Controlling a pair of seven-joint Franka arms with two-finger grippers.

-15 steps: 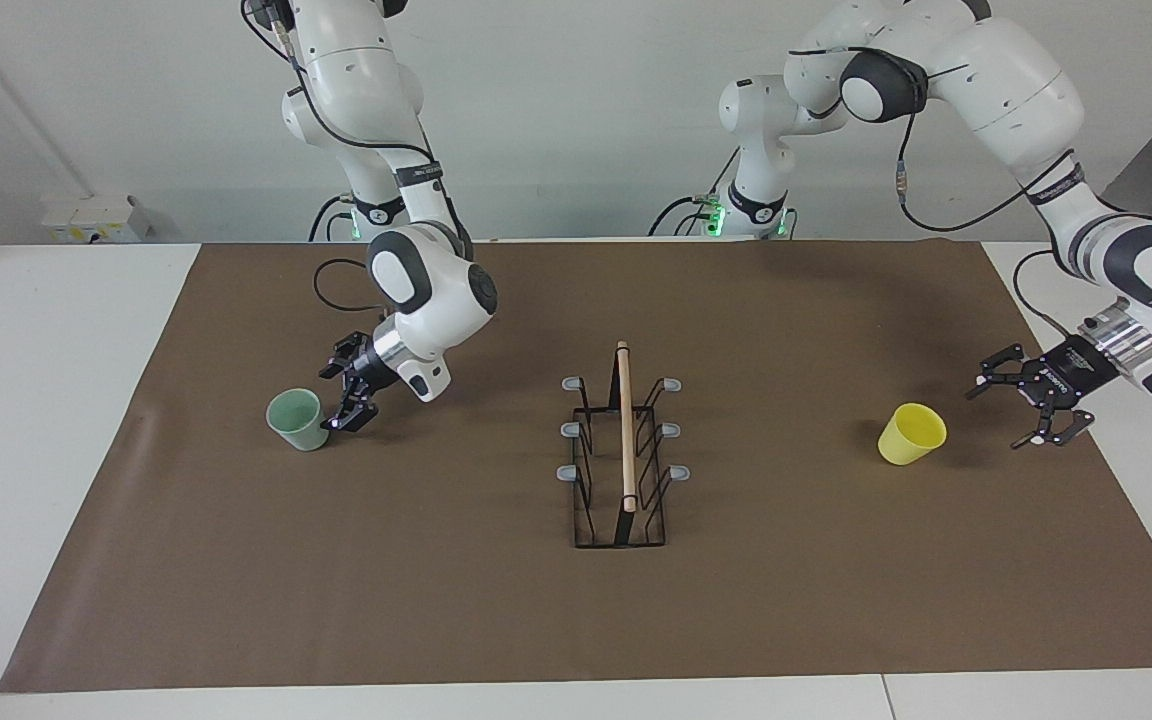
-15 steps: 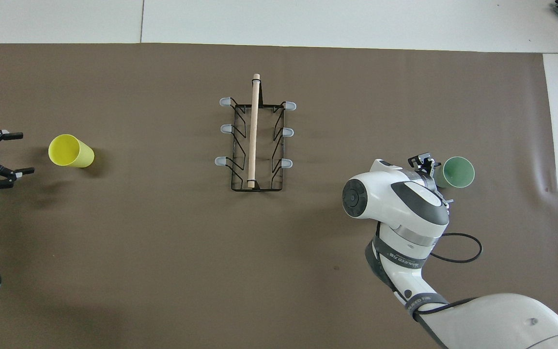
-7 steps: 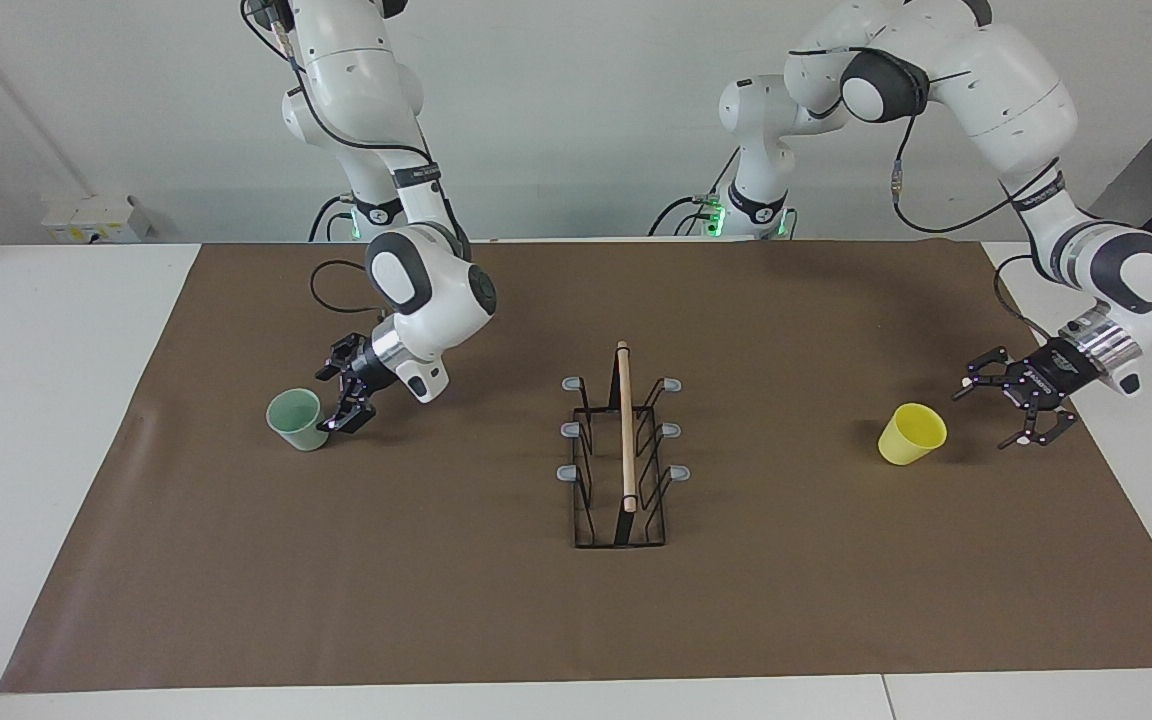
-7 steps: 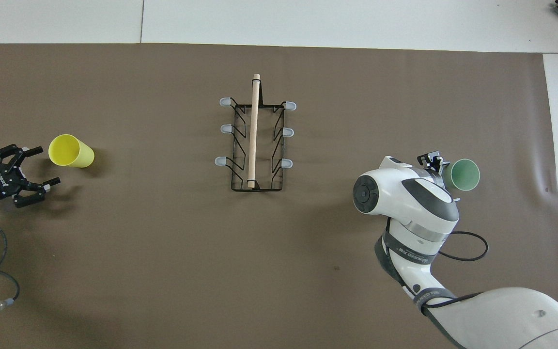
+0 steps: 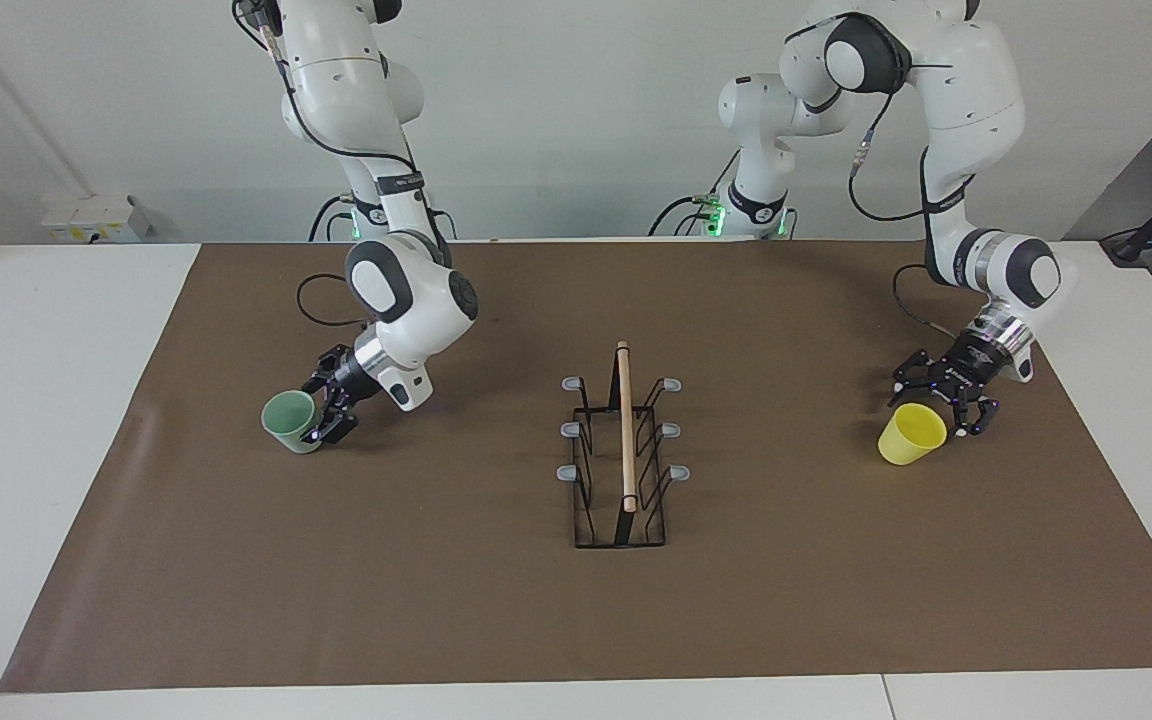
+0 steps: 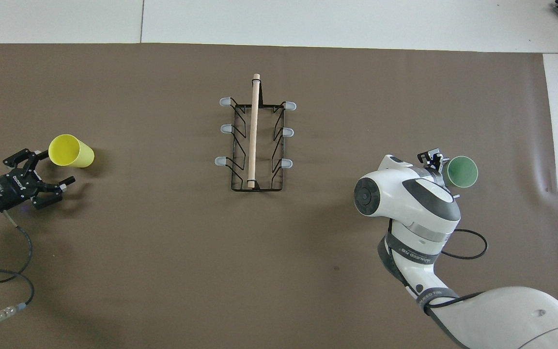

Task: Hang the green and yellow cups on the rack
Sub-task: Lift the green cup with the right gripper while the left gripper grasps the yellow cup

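On mat (image 5: 436, 600): two cups, one rack (image 5: 623, 450), six prongs.

High facing camera, steep overhead camera, shared table (image 5: 86, 480)

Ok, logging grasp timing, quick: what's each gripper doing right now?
Left gripper: open, at the yellow cup, holding nothing.
Right gripper: open, against the green cup, not yet gripping it.

Rack (image 5: 623, 455) mid-mat (image 5: 436, 600), both cups apart from it. One cup (image 5: 290, 421) toward right arm's end; other cup (image 5: 911, 434) toward left arm's end.
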